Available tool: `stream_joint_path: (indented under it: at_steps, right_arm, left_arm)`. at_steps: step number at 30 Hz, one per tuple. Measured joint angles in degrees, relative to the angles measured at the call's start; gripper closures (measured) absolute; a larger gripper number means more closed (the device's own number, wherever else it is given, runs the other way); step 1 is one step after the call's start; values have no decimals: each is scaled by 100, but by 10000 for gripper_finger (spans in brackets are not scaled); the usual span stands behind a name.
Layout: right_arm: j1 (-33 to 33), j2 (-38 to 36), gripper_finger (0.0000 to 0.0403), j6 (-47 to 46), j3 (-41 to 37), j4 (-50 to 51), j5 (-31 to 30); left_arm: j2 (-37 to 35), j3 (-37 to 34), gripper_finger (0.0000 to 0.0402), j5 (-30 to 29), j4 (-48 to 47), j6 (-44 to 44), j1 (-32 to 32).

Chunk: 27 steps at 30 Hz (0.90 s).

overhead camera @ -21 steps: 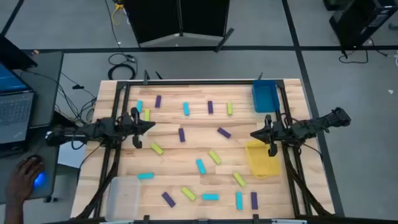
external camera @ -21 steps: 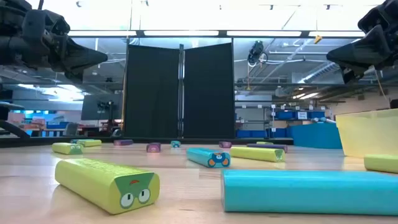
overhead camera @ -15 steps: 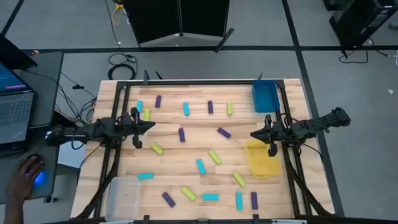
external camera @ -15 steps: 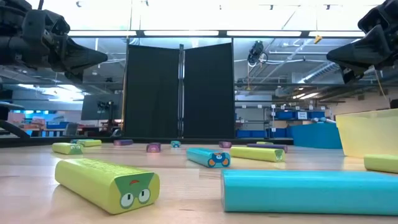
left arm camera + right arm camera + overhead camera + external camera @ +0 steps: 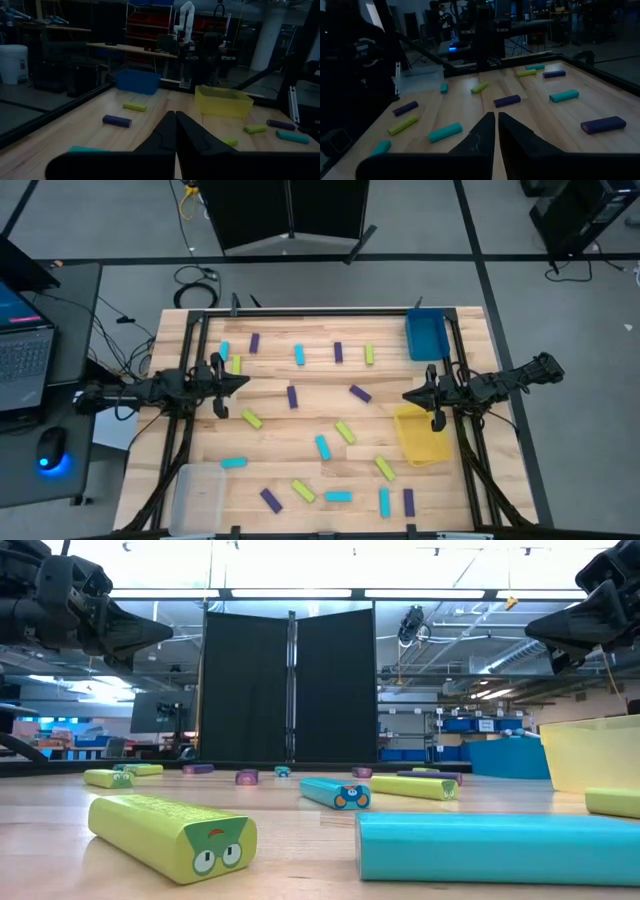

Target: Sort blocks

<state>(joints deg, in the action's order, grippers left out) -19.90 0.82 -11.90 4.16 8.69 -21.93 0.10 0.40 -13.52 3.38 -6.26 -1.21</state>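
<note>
Several purple, cyan and yellow-green blocks lie flat and scattered on the wooden table (image 5: 300, 405), such as a purple one (image 5: 292, 396), a cyan one (image 5: 323, 447) and a yellow-green one (image 5: 251, 419). My left gripper (image 5: 245, 382) is shut and empty, held above the table's left side. My right gripper (image 5: 407, 397) is shut and empty, above the right side beside the yellow tray (image 5: 421, 434). In the wrist views the left fingers (image 5: 175, 131) and the right fingers (image 5: 496, 131) are closed together.
A blue tray (image 5: 425, 335) stands at the far right corner, the yellow tray below it, a clear tray (image 5: 199, 491) at the near left corner. A dark frame rail (image 5: 320, 311) runs along the table's edges. A laptop (image 5: 22, 345) and a mouse (image 5: 50, 451) sit off the table's left.
A person's hand that rested on the mouse left of the table has drawn away out of view. Both arms and all blocks have kept still.
</note>
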Motion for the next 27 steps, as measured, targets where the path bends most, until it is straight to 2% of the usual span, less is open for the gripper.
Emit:
stream_joint_path:
  at_steps: [22,25,27]
  right_arm:
    - [-2,1,368,-1,0,-2,0]
    - [11,-60,368,-368,68,-103,97]
    - [19,-40,368,121,108,-480,9]
  left_arm:
    - [0,0,396,0,1,0,0]
    - [0,1,396,-1,-2,0,0]
    - [0,0,396,-4,-6,0,0]
